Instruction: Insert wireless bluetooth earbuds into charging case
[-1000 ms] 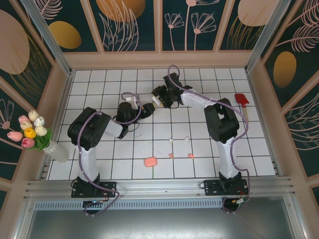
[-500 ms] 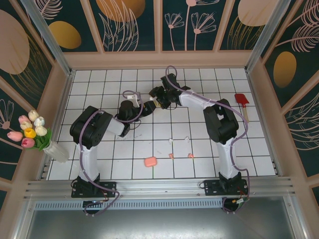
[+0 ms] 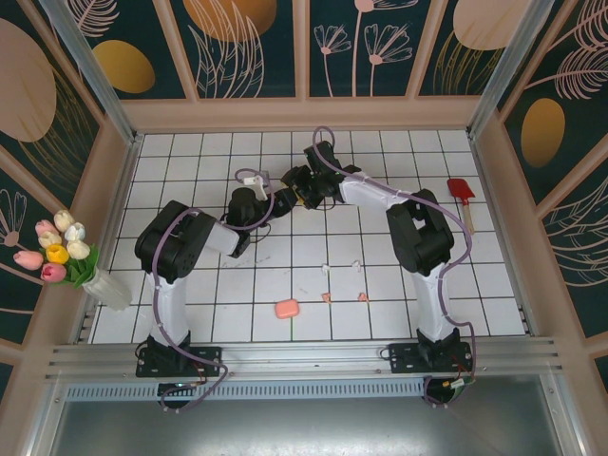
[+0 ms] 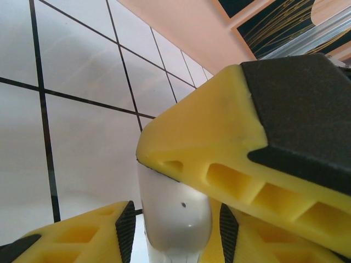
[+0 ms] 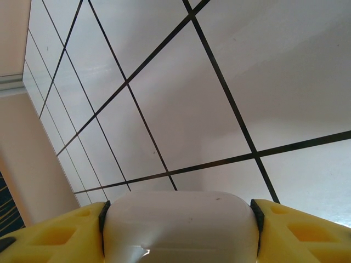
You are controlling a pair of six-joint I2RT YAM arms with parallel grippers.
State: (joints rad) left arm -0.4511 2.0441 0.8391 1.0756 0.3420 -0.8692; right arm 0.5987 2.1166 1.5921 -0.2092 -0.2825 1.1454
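White, glossy, rounded charging case [image 5: 180,227] sits clamped in right gripper [image 5: 180,233]. Left gripper [image 4: 174,222] jaws have narrowed around it, contact unconfirmed, probably for two-handed opening. Tiny white and salmon-pink earbuds [image 3: 326,269] lie well apart from it.

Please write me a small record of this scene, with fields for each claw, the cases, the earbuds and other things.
right claw: shut on white case
left claw: fingers on both sides of the white case; grip unclear
pink case: lying on the tiled table, near edge
white earbuds: two, loose on tiles
pink earbuds: two, loose, right of pink case
red spatula: far right side
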